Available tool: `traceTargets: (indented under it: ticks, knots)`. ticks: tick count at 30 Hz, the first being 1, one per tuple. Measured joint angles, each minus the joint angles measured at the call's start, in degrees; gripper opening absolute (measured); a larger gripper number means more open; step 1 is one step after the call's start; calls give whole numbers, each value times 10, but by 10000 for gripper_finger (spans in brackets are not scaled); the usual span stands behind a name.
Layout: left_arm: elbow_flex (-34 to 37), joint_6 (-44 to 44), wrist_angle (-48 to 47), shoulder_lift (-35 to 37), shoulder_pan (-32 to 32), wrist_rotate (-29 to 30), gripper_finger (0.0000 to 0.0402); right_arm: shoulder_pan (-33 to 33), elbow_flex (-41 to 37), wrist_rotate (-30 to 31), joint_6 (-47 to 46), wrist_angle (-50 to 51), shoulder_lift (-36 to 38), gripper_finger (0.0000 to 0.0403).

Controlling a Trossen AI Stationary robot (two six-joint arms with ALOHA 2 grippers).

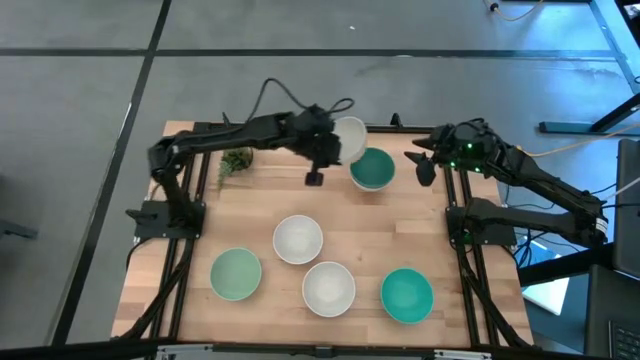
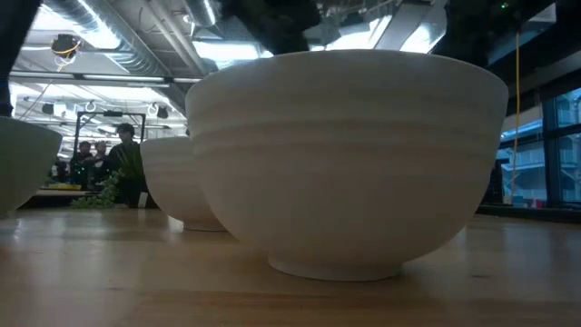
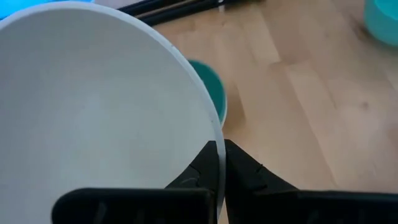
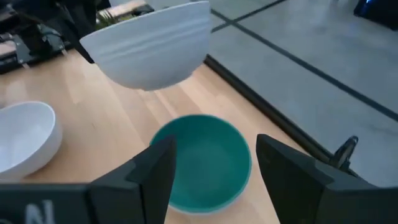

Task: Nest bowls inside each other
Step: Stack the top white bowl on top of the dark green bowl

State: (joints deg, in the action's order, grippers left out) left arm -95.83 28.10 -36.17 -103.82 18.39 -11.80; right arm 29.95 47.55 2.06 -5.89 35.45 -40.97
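Observation:
My left gripper is at the far middle of the table, shut on a white bowl that hangs in the air just left of and above the dark green bowl. That green bowl rests on its base. My right gripper is open and hovers to its right; in the right wrist view its fingers frame the green bowl. On the near half stand two white bowls, a mint bowl and a teal bowl. My left gripper pinches the white bowl's rim, one finger inside the bowl and one outside. It reaches in from the table's left. The bowl is lifted clear of the table, mouth roughly upward, above the dark green bowl's far-left edge.
A small green plant sits at the far left of the table. Black frame rails run along both sides. The low view is filled by a near white bowl, with another behind it. People stand in the room beyond.

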Motion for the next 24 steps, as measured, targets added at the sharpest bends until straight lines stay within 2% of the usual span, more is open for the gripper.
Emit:
traceTargets:
  ticks: [6, 10, 24]
  knots:
    - [-136, 39, -63, -101, -19, -2, 1, 0, 0, 0, -2, 8, 0, 222]
    - [-188, 40, -91, -156, -29, -4, 1, 0, 0, 0, 0, 9, 0, 222]
    - [-197, 52, -71, -231, -45, 4, 1, 0, 0, 5, 0, 26, 0, 222]
